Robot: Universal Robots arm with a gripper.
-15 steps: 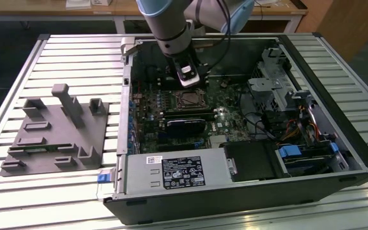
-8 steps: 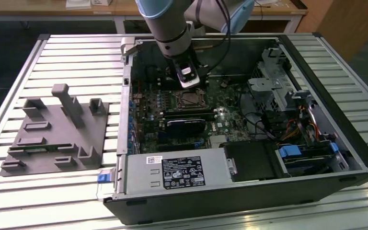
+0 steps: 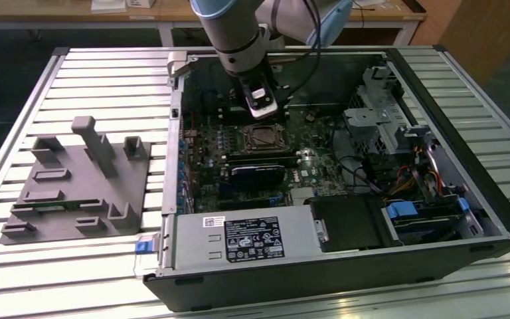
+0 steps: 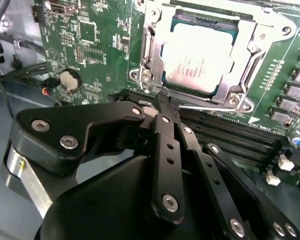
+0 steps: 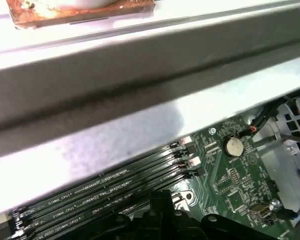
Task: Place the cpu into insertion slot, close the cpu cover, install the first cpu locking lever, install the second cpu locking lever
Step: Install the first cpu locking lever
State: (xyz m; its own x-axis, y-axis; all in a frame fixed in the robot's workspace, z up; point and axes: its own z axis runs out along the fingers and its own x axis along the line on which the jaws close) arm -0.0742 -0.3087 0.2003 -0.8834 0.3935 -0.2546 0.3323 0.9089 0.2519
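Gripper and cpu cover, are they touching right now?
Cannot tell. In the second wrist view the gripper ends over the near edge of the cpu cover, hiding any contact or gap.

Single arm (image 3: 234, 33) angled steeply downward, wrist (image 3: 248, 70) near vertical, claw (image 4: 162, 104) tip-down, jaws closed together.

The arm (image 3: 237, 40) reached down into the open computer case (image 3: 326, 276), and its gripper (image 3: 262, 101) hung close by the insertion slot (image 3: 264, 136) on the motherboard (image 3: 204, 166). A grey fixture (image 3: 78, 189) sat well apart, on the exterior view's left.
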